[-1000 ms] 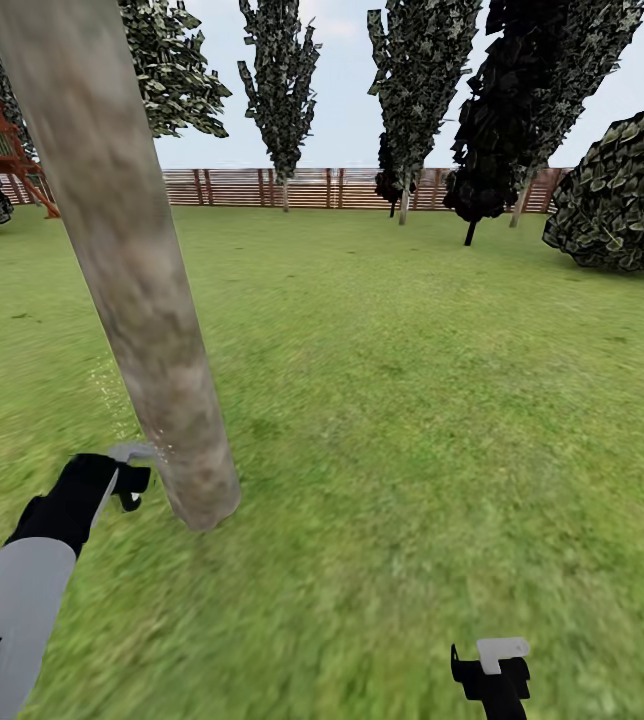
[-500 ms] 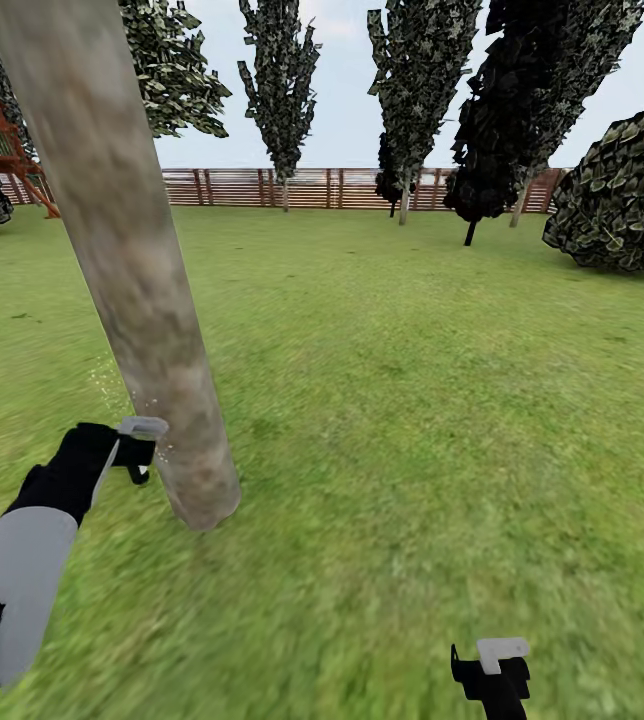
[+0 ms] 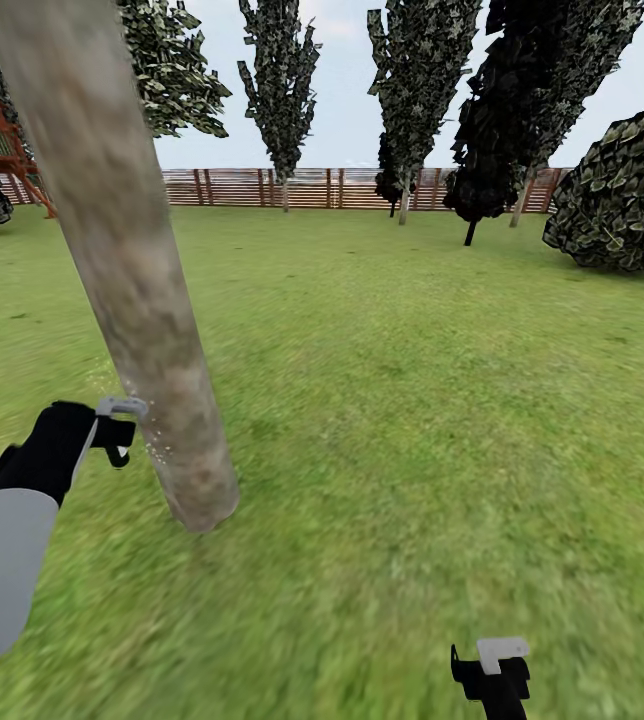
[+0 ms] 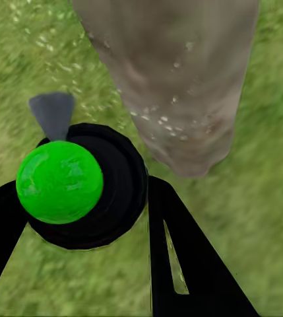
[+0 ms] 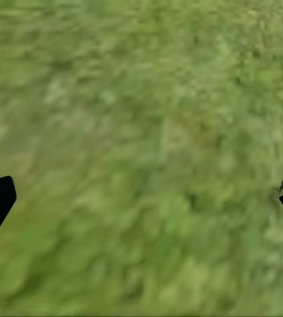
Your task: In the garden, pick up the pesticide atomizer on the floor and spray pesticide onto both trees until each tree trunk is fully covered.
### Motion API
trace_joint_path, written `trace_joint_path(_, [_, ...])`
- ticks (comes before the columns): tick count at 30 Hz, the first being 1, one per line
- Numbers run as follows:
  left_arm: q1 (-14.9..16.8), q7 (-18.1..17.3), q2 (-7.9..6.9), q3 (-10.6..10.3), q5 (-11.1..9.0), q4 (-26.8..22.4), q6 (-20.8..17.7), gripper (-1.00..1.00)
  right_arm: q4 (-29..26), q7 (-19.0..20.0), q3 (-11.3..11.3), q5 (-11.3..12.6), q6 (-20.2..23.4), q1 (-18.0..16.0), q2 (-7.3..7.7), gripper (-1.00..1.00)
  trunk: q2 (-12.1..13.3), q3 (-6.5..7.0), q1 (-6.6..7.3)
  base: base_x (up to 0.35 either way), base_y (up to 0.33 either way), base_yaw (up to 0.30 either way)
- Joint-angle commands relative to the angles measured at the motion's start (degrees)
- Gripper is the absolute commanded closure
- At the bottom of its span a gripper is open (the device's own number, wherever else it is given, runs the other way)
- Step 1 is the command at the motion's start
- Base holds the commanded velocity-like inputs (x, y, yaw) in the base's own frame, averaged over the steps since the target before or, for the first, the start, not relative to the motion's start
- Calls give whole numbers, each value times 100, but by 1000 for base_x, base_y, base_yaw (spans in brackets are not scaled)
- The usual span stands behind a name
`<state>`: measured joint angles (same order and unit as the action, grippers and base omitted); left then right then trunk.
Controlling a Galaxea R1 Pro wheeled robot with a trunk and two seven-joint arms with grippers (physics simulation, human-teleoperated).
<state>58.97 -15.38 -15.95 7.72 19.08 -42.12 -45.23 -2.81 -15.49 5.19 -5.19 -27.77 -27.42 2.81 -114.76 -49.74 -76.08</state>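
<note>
One atomizer — clamped in left end effector.

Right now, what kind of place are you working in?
Looks like a fenced back garden: a wide green lawn, a brown slatted wooden fence along the far edge, and a thick mottled tree trunk close by.

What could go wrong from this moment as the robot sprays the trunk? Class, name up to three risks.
1. The left gripper holds the atomizer very near the tree trunk; a small swing could knock it against the bark.
2. Droplets show on one low patch facing the gripper, so the upper trunk and far side may stay uncovered.
3. The right gripper hangs open above the grass, so it could not steady the atomizer if it slips.
</note>
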Motion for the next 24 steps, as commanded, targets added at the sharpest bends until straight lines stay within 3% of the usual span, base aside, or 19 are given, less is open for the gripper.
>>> trace_joint_path(1, [-5,0,1,1,7,-89,-10,100,0,1,0,0,0,0,0,-100,0,0,0,210,-152,0])
trace_joint_path(8, [-8,8,4,11,8,-156,-21,100,0,2,0,0,0,0,0,-100,0,0,0,171,-211,0])
trace_joint_path(18, [-8,8,-5,-7,20,-158,-21,100,0,2,0,0,0,0,0,-100,0,0,0,-110,-267,0])
trace_joint_path(24, [-21,57,-11,27,37,-151,-18,100,0,-6,8,0,0,0,-9,-100,0,0,0,58,-272,82])
